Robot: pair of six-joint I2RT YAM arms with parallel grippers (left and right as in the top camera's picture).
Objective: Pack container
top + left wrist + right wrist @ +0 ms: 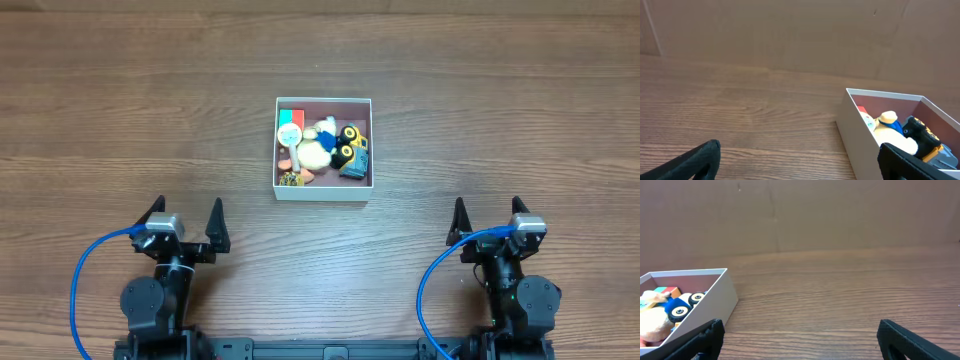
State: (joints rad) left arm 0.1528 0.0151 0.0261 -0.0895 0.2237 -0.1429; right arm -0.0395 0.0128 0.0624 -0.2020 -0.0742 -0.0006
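The container [322, 193], a square white-walled box with a pinkish inside, sits at the table's middle and holds several small toys: a cream plush [316, 152], a black-and-yellow toy car [351, 146], a red and green block [290, 116]. It also shows in the left wrist view [855, 130] and in the right wrist view [715, 297]. My left gripper [186, 222] is open and empty near the front edge, left of the container. My right gripper [490, 217] is open and empty near the front edge, right of the container.
The wooden table [500, 100] is bare around the container. A brown wall [790, 35] rises behind the table's far edge.
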